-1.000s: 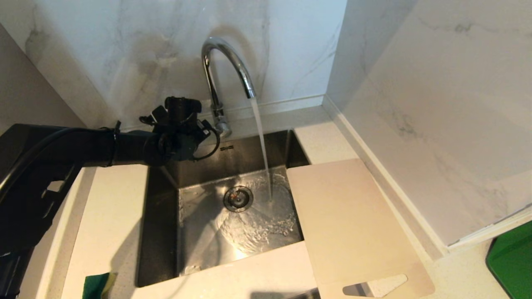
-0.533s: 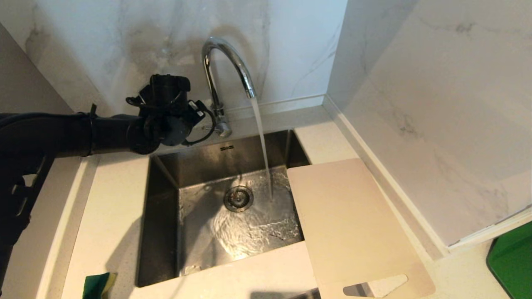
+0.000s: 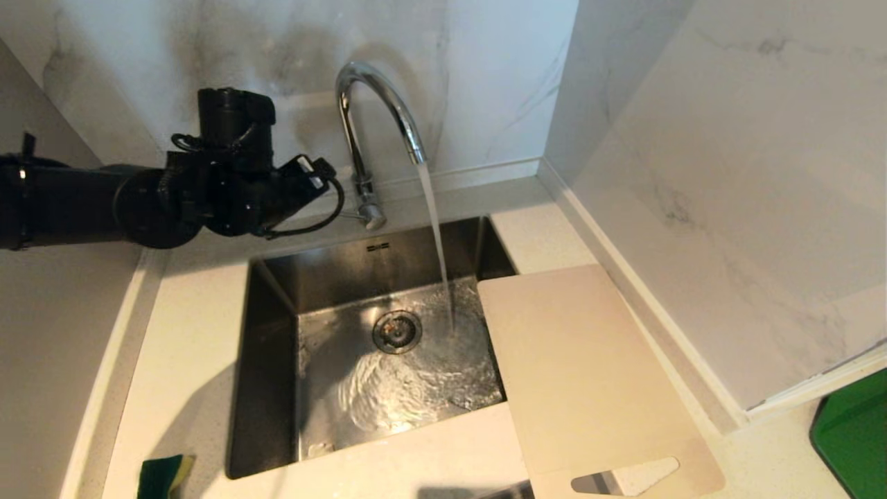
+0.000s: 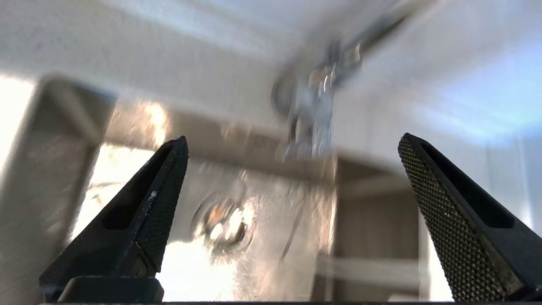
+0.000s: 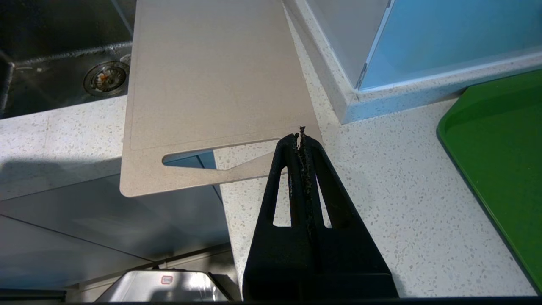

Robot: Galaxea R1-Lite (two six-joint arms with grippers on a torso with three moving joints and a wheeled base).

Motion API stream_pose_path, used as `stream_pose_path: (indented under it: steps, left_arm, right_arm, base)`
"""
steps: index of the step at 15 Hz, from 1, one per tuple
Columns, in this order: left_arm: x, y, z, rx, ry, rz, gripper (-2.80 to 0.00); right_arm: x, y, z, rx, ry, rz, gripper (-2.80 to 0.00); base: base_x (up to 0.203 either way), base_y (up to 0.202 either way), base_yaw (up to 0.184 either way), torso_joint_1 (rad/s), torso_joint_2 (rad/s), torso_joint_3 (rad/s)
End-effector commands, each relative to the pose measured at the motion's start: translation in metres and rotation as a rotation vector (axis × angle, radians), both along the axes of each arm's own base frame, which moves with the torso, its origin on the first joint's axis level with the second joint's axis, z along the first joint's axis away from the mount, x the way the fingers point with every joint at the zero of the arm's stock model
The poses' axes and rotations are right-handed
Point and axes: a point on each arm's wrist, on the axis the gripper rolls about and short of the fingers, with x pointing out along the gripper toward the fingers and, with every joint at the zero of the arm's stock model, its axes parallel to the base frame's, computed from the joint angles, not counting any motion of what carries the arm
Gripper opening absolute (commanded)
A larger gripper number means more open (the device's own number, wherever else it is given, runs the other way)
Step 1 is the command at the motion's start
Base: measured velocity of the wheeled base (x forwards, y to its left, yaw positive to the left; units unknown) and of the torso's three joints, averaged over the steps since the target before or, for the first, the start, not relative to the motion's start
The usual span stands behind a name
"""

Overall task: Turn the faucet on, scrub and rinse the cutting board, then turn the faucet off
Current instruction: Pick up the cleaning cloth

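Observation:
Water runs from the chrome faucet (image 3: 380, 104) into the steel sink (image 3: 267, 360). The faucet's small lever (image 3: 371, 216) sits at its base. Right of the basin, the pale cutting board (image 3: 582, 367) lies flat on the counter, overhanging the sink's right rim, with its handle slot nearest me. My left gripper (image 4: 293, 139) is open and empty. It hangs above the sink's back left corner, left of the faucet base (image 4: 313, 106) and clear of it. My right gripper (image 5: 301, 135) is shut and empty, hovering over the counter by the handle corner of the cutting board (image 5: 211, 76).
A green and yellow sponge (image 3: 163, 477) lies at the counter's front left edge. A green slab (image 3: 854, 436) sits at the far right. Marble walls close in behind the sink and to its right. The drain (image 3: 397, 330) is in the basin's middle.
My left arm has risen and pulled back to the left, away from the faucet's base. Water keeps running. The cutting board has not moved.

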Motion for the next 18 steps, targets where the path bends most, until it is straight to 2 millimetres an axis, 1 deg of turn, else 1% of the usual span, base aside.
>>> stream_pose_path:
  steps: [1, 2, 4, 5, 8, 11, 13, 15, 18]
  left_arm:
    - [-0.046, 0.019, 0.019, 0.044, 0.003, -0.084, 0.00]
    - [-0.058, 0.024, 0.016, 0.083, 0.030, -0.114, 0.00]
    - [-0.072, 0.031, 0.006, 0.150, 0.113, -0.129, 0.00]
    - [-0.076, 0.033, 0.003, 0.158, 0.135, -0.128, -2.80]
    - [-0.080, 0.039, -0.010, 0.195, 0.232, -0.118, -2.80]
    - [-0.082, 0.056, -0.024, 0.221, 0.348, -0.081, -2.80]
    - [-0.087, 0.066, -0.043, 0.250, 0.438, -0.063, -2.80]
    - [-0.097, 0.077, -0.064, 0.279, 0.528, -0.058, -2.80]
    - [-0.108, 0.104, -0.103, 0.322, 0.681, -0.014, -2.80]
  right_arm:
    - [0.000, 0.000, 0.000, -0.001, 0.000, 0.000, -2.80]
    - [0.000, 0.000, 0.000, -0.001, 0.000, 0.000, -2.80]
    - [0.000, 0.000, 0.000, -0.001, 0.000, 0.000, -2.80]
    - [0.000, 0.000, 0.000, -0.001, 0.000, 0.000, -2.80]
    - [0.000, 0.000, 0.000, -0.001, 0.000, 0.000, -2.80]
    - [0.000, 0.000, 0.000, -0.001, 0.000, 0.000, -2.80]
    - [0.000, 0.000, 0.000, -0.001, 0.000, 0.000, -2.80]
    - [0.000, 0.000, 0.000, -0.001, 0.000, 0.000, -2.80]
    - [0.000, 0.000, 0.000, -0.001, 0.000, 0.000, -2.80]
  base:
    - [0.000, 0.000, 0.000, 0.000, 0.00, 0.000]
    - [0.000, 0.000, 0.000, 0.000, 0.00, 0.000]
    - [0.000, 0.000, 0.000, 0.000, 0.00, 0.000]
    - [0.000, 0.000, 0.000, 0.000, 0.00, 0.000]
    - [0.000, 0.000, 0.000, 0.000, 0.00, 0.000]
    - [0.000, 0.000, 0.000, 0.000, 0.00, 0.000]
    - [0.000, 0.000, 0.000, 0.000, 0.00, 0.000]
    - [0.000, 0.000, 0.000, 0.000, 0.00, 0.000]
    - [0.000, 0.000, 0.000, 0.000, 0.00, 0.000]
